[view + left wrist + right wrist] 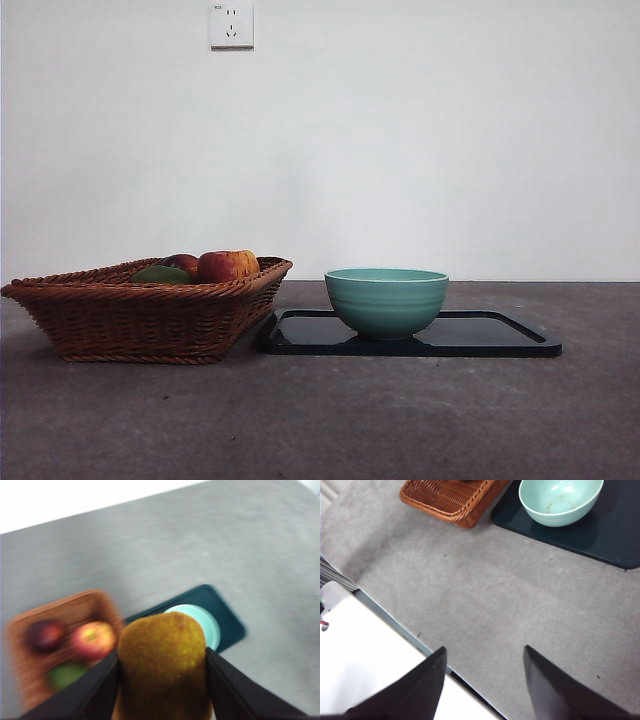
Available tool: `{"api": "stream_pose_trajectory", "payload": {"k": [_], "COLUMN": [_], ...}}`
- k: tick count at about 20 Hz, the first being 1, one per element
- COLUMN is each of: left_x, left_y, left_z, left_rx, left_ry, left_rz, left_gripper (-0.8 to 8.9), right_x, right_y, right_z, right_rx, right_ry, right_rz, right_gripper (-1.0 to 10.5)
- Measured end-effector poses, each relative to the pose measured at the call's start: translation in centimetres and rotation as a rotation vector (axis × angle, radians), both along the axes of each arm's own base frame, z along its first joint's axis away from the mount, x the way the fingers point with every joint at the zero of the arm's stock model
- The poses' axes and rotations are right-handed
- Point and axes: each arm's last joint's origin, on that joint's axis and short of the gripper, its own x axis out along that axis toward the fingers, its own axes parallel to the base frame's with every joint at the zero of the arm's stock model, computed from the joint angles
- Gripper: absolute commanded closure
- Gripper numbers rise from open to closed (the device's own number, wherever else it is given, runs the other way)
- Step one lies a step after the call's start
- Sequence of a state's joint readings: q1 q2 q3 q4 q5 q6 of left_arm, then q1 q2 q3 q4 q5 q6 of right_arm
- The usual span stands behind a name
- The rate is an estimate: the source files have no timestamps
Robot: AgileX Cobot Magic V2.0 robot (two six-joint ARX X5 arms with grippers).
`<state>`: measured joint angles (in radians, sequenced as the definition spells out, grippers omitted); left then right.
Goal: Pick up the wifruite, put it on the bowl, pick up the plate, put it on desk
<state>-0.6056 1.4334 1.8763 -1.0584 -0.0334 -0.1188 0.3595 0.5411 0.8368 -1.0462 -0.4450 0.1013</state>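
The desk (320, 420) is a broad, matte, mottled grey slab. On it the wicker basket (150, 320) of coarse brown weave holds a red apple (227, 265) and other fruit, touching a flat glossy black tray (500, 335). The teal bowl (386, 300), smooth ceramic with faint ridges and a narrow foot, stands on that tray, empty.

The left gripper (162, 680) is clenched on the kiwifruit (162, 667), a fuzzy brown oval, high above the desk and out of the front view. The carry probably goes best by centring over the bowl's mouth, lowering close to its floor, then letting go gently so the rounded fruit cannot roll out.

The right gripper (485, 680) waits near the desk's edge, jaws spread and empty.
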Motion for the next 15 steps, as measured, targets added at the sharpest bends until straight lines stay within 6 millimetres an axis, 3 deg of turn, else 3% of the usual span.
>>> {"api": "stream_pose_trajectory", "payload": {"k": [2, 5, 15], "left_x": [-0.9, -0.5, 4.3], "left_y": [1.2, 2.0, 1.3], "left_z": [-0.2, -2.9, -17.1], "left_rx": [0.013, 0.015, -0.035], "left_ry": [-0.006, 0.044, 0.193], "left_rz": [0.061, 0.115, 0.287], "left_gripper": [6.04, 6.04, 6.04], "right_x": [0.0, 0.0, 0.0], "right_y": [0.0, 0.0, 0.0], "right_z": [0.0, 0.0, 0.0], "right_rx": [0.000, 0.000, 0.000], "right_ry": [0.000, 0.000, 0.000], "right_rz": [0.000, 0.000, 0.000], "right_gripper": [7.0, 7.0, 7.0]}}
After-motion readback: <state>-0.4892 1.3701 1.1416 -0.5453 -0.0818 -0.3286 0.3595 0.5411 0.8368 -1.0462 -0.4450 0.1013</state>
